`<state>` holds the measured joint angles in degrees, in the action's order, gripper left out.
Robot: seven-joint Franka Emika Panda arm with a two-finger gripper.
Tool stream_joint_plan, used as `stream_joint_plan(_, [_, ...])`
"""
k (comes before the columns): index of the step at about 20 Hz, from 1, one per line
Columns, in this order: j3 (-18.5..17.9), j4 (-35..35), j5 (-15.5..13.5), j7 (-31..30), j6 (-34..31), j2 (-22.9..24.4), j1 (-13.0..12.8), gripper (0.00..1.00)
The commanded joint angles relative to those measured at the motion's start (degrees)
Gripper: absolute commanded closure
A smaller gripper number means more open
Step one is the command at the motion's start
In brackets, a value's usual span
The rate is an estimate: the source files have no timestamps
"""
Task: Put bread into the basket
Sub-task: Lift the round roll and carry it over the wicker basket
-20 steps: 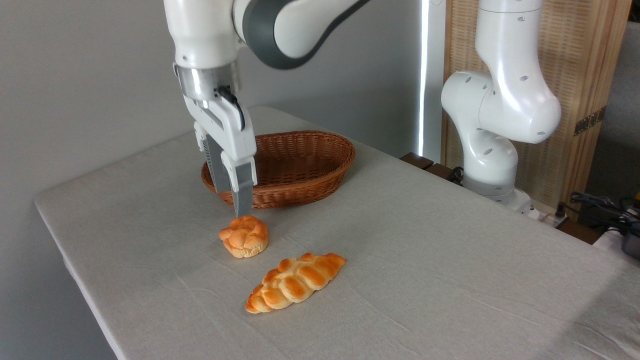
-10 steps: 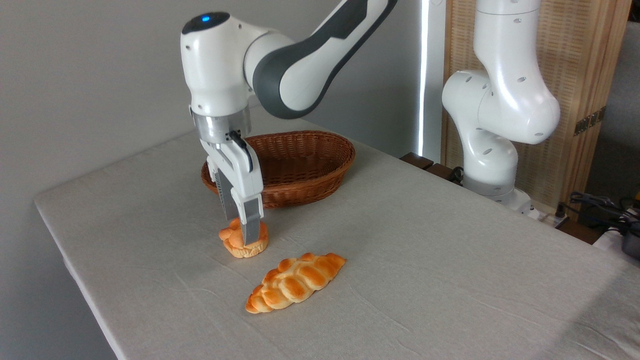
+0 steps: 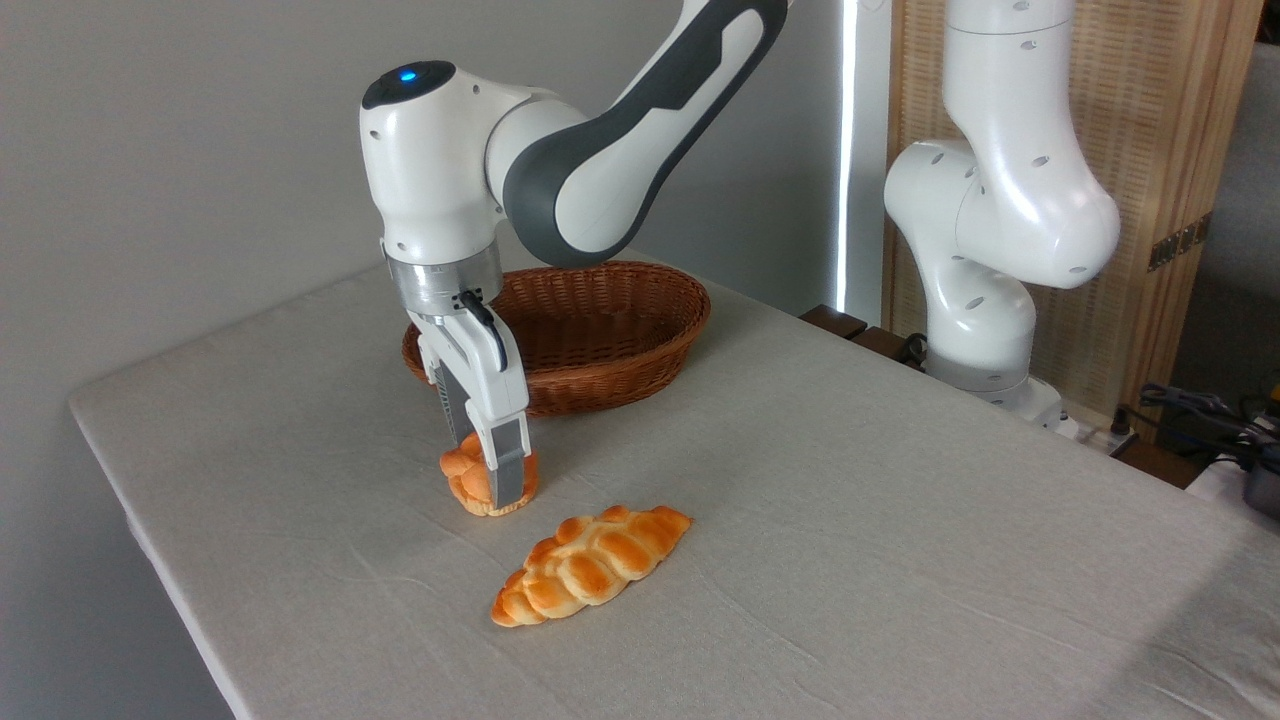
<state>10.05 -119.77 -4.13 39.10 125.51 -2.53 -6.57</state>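
- I am seeing the bread (image 3: 468,478) sitting on the desk (image 3: 850,520), just in front of the basket (image 3: 590,335) and outside it.
- My pincer (image 3: 497,480) is reaching straight down, its fingers (image 3: 510,470) straddling the bun; I cannot tell whether they are pinching it.
- A braided loaf (image 3: 588,563) is lying near the bun, farther from the basket.
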Motion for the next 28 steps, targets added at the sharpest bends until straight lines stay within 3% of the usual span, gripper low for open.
stream_joint_plan(1, [-0.56,-0.02,-1.31,0.71,0.71,-0.46,-0.55,0.46])
stream_joint_plan(6, [-0.91,1.29,-1.49,0.80,-0.17,-0.46,-0.55,0.50])
stream_joint_plan(9, [-1.17,3.30,-3.15,0.54,-1.39,-0.28,-0.37,0.50])
stream_joint_plan(16, [-1.18,16.58,-6.14,-3.15,-18.96,0.42,-0.28,0.49])
stream_joint_plan(18, [-0.39,16.94,-8.95,-5.08,-21.17,2.00,-0.72,0.49])
stream_joint_plan(23, [0.23,12.82,-8.79,-9.75,-20.66,2.44,-12.48,0.43])
stream_joint_plan(25, [0.23,11.32,-8.70,-9.83,-20.30,1.66,-15.21,0.30])
stream_joint_plan(28, [0.23,11.23,-8.52,-10.01,-16.98,-2.03,-16.10,0.06])
